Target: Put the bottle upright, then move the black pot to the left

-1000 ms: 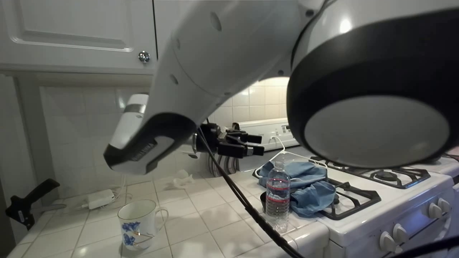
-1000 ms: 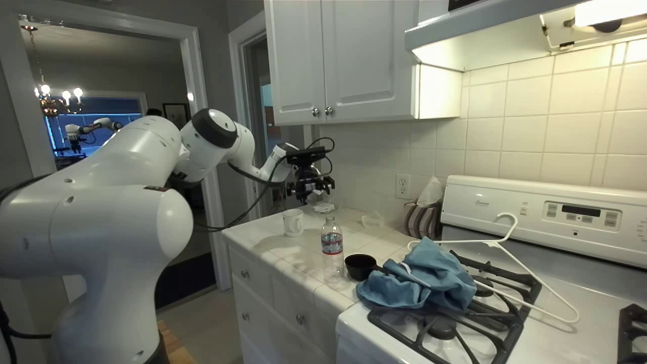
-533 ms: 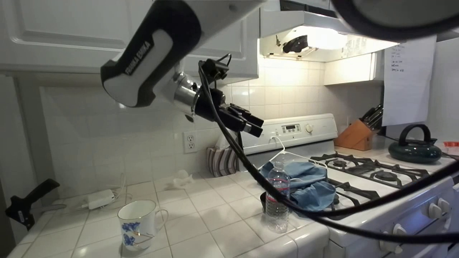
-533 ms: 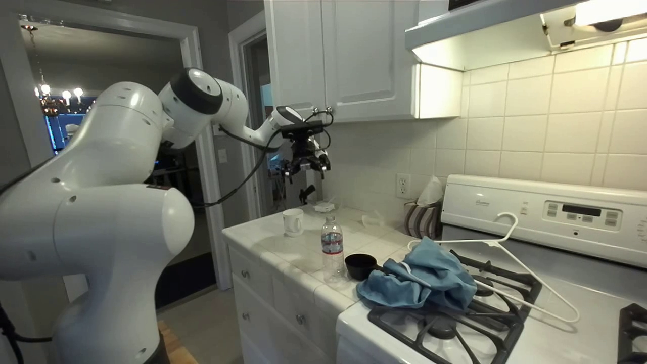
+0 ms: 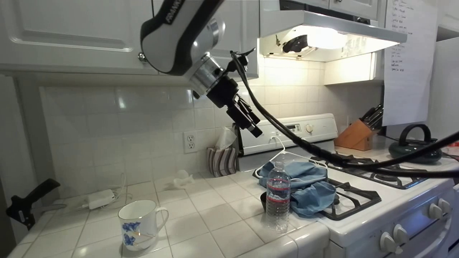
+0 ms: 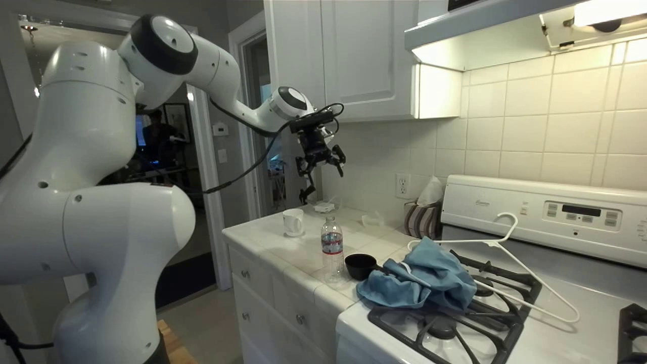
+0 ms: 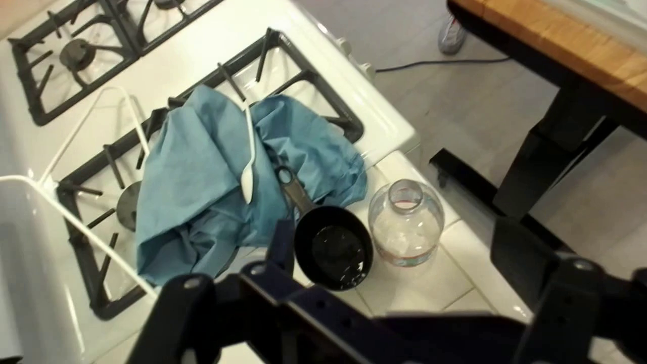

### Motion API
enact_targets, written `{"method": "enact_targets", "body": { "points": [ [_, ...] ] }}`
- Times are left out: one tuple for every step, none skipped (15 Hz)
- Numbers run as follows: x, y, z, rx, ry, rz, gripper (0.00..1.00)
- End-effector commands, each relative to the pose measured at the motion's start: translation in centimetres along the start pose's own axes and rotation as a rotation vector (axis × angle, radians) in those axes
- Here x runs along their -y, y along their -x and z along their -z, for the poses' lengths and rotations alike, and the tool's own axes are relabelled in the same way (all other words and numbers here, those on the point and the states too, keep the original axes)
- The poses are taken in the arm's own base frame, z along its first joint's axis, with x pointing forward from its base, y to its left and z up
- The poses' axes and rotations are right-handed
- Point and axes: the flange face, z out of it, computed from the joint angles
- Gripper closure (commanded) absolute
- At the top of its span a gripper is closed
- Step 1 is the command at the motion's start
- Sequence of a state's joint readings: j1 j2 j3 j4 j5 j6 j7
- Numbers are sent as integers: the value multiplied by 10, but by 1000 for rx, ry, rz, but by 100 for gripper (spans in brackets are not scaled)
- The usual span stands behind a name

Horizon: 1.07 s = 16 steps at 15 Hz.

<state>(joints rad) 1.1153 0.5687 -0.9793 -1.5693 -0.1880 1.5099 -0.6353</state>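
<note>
The clear bottle point(image 5: 278, 200) stands upright on the tiled counter near its front edge, in both exterior views point(image 6: 332, 245). The wrist view shows the bottle point(image 7: 407, 227) from above, uncapped. The small black pot point(image 6: 360, 267) sits right beside it on the counter, its handle reaching onto the blue cloth. The wrist view shows the pot point(image 7: 333, 247) with shiny spots inside. In an exterior view the pot point(image 5: 263, 201) is mostly hidden behind the bottle. My gripper point(image 6: 323, 172) is open and empty, high above the counter, tilted downward. Its fingers point(image 7: 399, 242) are wide apart in the wrist view.
A blue cloth point(image 6: 419, 278) and a white hanger point(image 6: 536, 283) lie over the stove grate point(image 6: 498, 333). A patterned mug point(image 5: 139, 224) stands on the counter. A striped tissue box point(image 5: 221, 161) is by the wall. Cabinets point(image 6: 369, 60) hang above. A dark kettle point(image 5: 414, 148) stands beyond.
The arm has lifted and drawn back, and the gripper has risen and tilted from nearly level to pointing down. The cable has shifted. The bottle and pot have not moved.
</note>
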Motion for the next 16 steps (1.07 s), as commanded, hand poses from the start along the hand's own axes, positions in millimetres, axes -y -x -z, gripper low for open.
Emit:
{"method": "enact_targets", "body": {
  "points": [
    [13,18,-16,-177,79,13,0],
    [15,20,-21,-226,103,13,0],
    [17,22,-26,-276,120,8,0],
    [18,27,-35,-324,116,-19,0],
    [21,29,-50,-361,94,-53,0],
    [22,36,-62,-385,65,-91,0],
    [20,38,-76,-408,41,-129,0],
    [19,44,-85,-424,16,-173,0],
    [16,48,-95,-442,-6,-218,0],
    [14,49,-104,-467,-21,-264,0],
    [10,52,-108,-491,-31,-314,0],
    [6,53,-110,-523,-39,-360,0],
    [2,54,-113,-557,-46,-406,0],
    [-3,56,-112,-589,-51,-454,0],
    [-7,57,-112,-623,-53,-503,0],
    [-10,58,-110,-661,-51,-547,0]
  ]
}}
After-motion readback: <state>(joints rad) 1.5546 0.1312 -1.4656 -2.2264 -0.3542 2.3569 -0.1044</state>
